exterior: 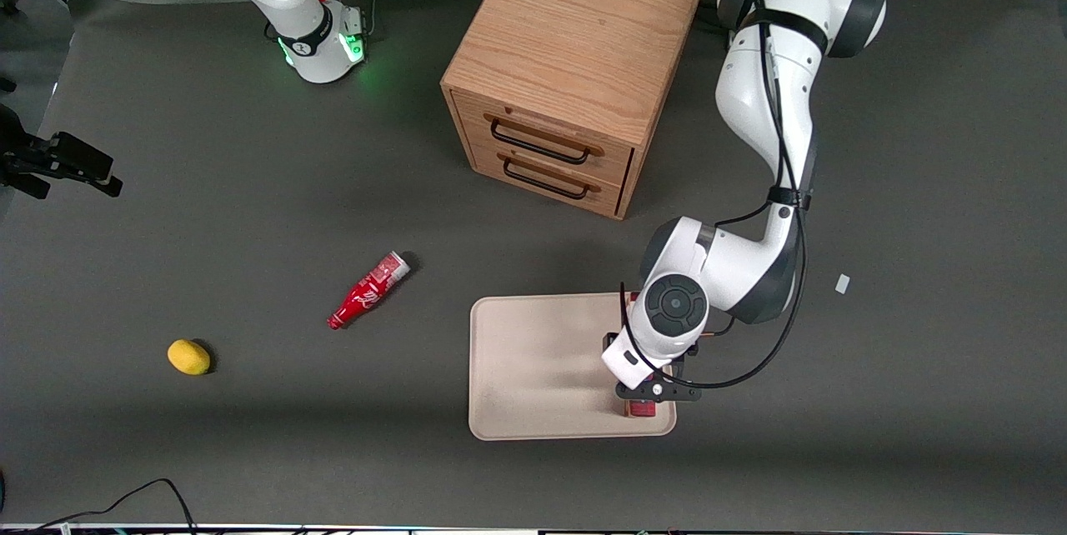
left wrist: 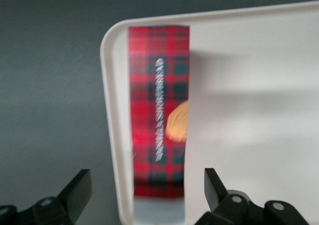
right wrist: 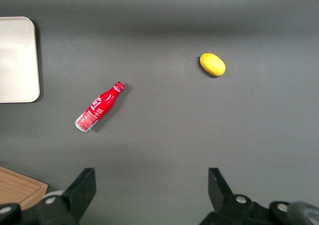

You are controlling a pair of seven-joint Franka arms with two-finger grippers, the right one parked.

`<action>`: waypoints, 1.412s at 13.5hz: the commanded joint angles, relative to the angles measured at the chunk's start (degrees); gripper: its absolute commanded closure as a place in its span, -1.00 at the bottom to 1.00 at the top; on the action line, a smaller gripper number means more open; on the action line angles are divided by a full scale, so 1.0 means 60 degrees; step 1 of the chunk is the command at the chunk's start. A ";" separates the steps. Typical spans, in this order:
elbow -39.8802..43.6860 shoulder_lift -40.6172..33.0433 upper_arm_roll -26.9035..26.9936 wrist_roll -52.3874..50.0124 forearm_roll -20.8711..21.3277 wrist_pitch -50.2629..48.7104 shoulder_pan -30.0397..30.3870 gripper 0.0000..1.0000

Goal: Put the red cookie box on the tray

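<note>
The red cookie box point(left wrist: 158, 110) looks like printed cardboard with a tartan pattern and a slight sheen. It lies on the tray point(exterior: 533, 360), which is smooth, matt, cream plastic. Above the box, the gripper point(left wrist: 147, 197) has matt black fingers, spread wide apart. The table point(exterior: 250, 435) cover is dull grey. The drawer cabinet point(exterior: 567, 68) is grained wood; the small bottle point(exterior: 368, 290) is glossy.

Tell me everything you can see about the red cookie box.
The red cookie box is long and narrow, cardboard by its look, in red and dark tartan with a line of white lettering and a tan cookie picture. It lies flat in the tray, along the rim at the working arm's end. The gripper hangs above it, fingers open on either side, not touching it.
</note>
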 commanded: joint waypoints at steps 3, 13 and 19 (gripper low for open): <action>0.0102 -0.2041 0.0060 0.1065 0.0178 -0.2283 0.0436 -1.00; -0.5942 -0.7240 0.0163 0.4083 0.0939 -0.1277 0.2486 -1.00; -0.7250 -0.8621 0.0455 0.4537 0.1117 -0.1509 0.2837 -1.00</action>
